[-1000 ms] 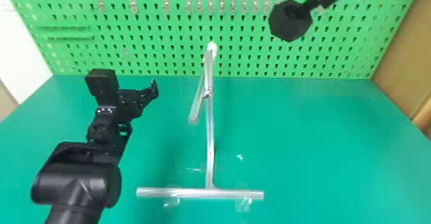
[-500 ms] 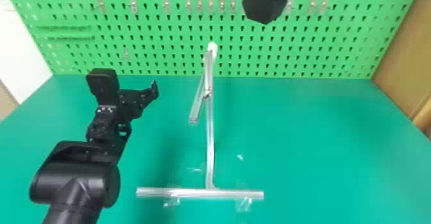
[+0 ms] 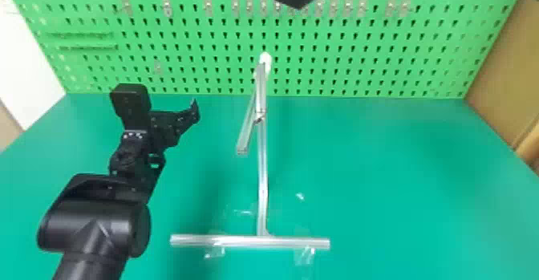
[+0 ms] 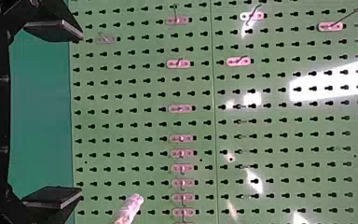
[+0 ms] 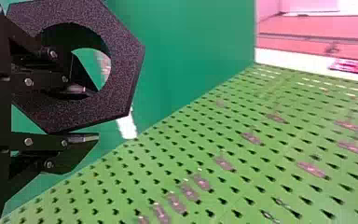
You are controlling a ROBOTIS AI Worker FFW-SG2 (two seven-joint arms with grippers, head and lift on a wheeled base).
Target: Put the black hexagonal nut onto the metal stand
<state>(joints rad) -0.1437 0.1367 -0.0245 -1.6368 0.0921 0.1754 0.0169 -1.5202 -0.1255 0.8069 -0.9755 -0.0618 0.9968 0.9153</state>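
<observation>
The black hexagonal nut (image 5: 127, 63) hangs up in front of the pegboard (image 3: 361, 58), above the metal stand (image 3: 262, 179), its wall pinched by the right gripper (image 5: 93, 113), one finger through the hole. From where I'm standing, I'd square the hole to the stand's white tip (image 3: 265, 60), probably the end to thread, leave room beside that inner finger, then ease on without bending the post. The left gripper (image 4: 81, 114), spread wide and empty, can wait off to the left.
</observation>
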